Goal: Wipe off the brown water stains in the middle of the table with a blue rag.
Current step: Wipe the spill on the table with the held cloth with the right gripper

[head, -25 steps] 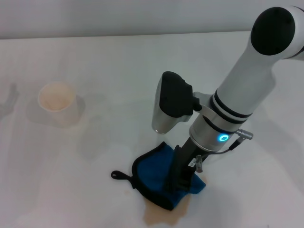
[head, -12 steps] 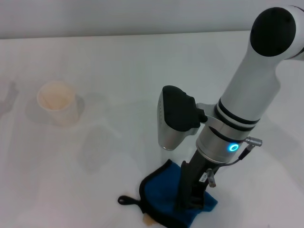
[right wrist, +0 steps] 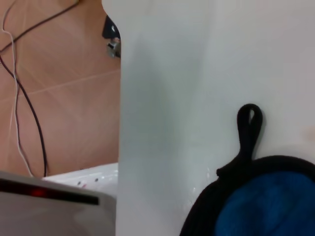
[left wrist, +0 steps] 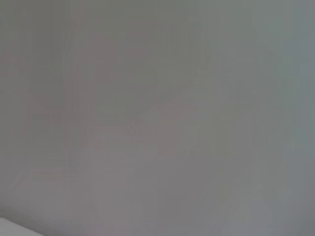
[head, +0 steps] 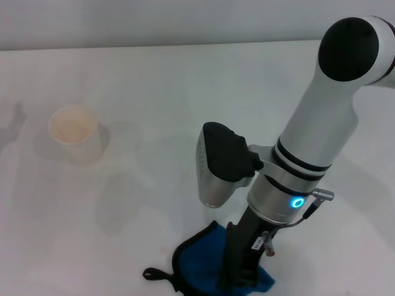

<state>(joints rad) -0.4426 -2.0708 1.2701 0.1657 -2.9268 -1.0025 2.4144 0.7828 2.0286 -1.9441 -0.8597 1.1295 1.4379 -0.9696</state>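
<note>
White desk [head: 154,80], rag dragged toward the near edge.

Left of the work a paper cup [head: 74,132] stood untouched; the blue rag [head: 200,265] was pressed down by the right claw [head: 237,277], pinched shut on its folds, and had been swept nearer and leftward within the last second. Brown stains visible a second earlier were no longer seen, either wiped or covered. The left claw was out of sight.
</note>
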